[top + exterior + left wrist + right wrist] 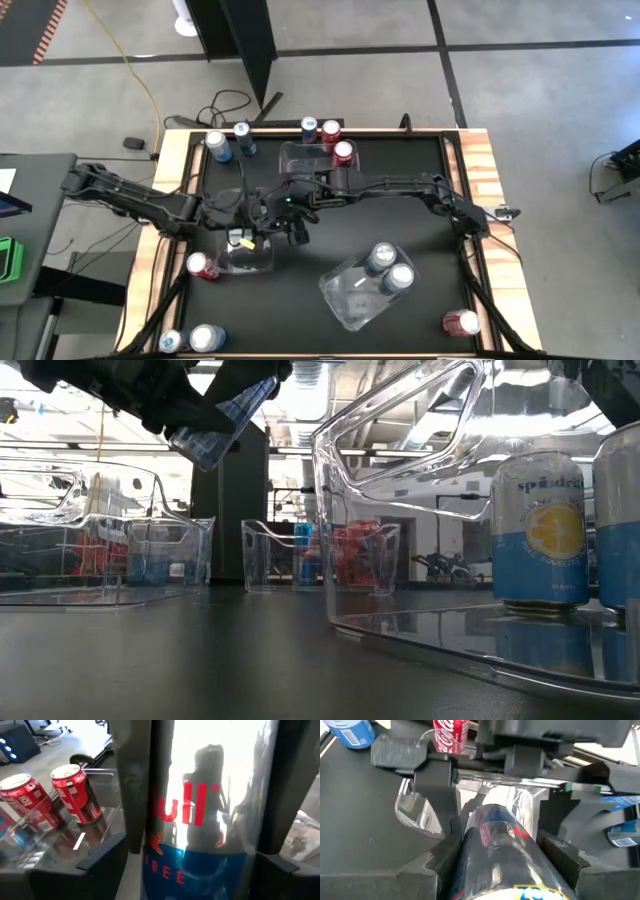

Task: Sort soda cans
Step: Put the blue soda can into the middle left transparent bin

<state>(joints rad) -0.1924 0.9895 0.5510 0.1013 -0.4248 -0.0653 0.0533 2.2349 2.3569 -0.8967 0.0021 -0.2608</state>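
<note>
From above, the two arms meet over the middle of the tabletop [420, 240]. The left hand [240, 213] and the right hand [285, 212] face each other, just above a clear bin [250, 258]. A red can [203, 265] stands close beside this bin. A second bin [345, 300] holds two light blue cans [380, 257]. A third bin [300, 155] has a red can [343, 152]. The black surface between the bins is free.

From table height, the held can [215, 425] hangs tilted, high over the surface.

In the left wrist view, this silver and blue can fills the picture. Whether the left hand grips it or not, I cannot tell.

In the right wrist view, the right hand seems clamped on the can body, with the left hand at its far end.
</note>
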